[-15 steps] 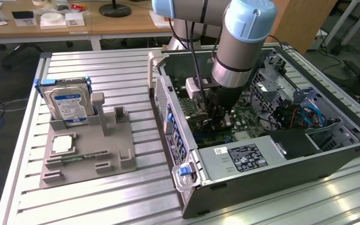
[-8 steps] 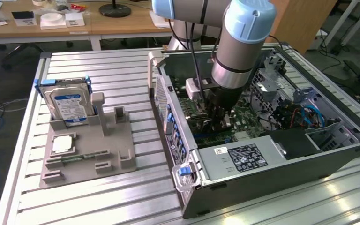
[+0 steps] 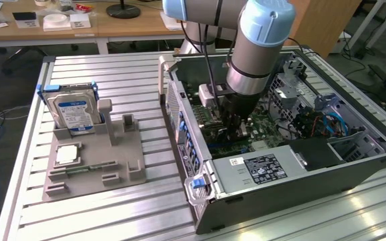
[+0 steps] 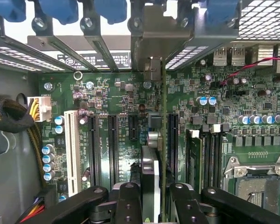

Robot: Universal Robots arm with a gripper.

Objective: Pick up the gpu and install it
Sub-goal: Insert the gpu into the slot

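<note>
In the wrist view the gpu (image 4: 151,169) shows edge-on as a thin card running away from the camera. Its metal end bracket (image 4: 157,39) is up against the case's rear slot openings. My gripper (image 4: 156,207) is shut on the card, with one black finger (image 4: 127,205) on each side of it. The card stands over the green motherboard (image 4: 126,93), close beside a long black expansion slot (image 4: 172,140). I cannot tell whether it is seated. In the exterior view the gripper (image 3: 236,129) reaches straight down into the open computer case (image 3: 280,201), and the arm hides the card.
A silver hard drive (image 3: 72,113) with a blue-white label stands in a grey fixture (image 3: 92,165) at the exterior view's left. A small square silver chip (image 3: 68,154) lies on that fixture. Inside the case are the power supply (image 3: 267,168), a cable bundle (image 4: 11,116), memory slots and the CPU socket (image 4: 259,184).
</note>
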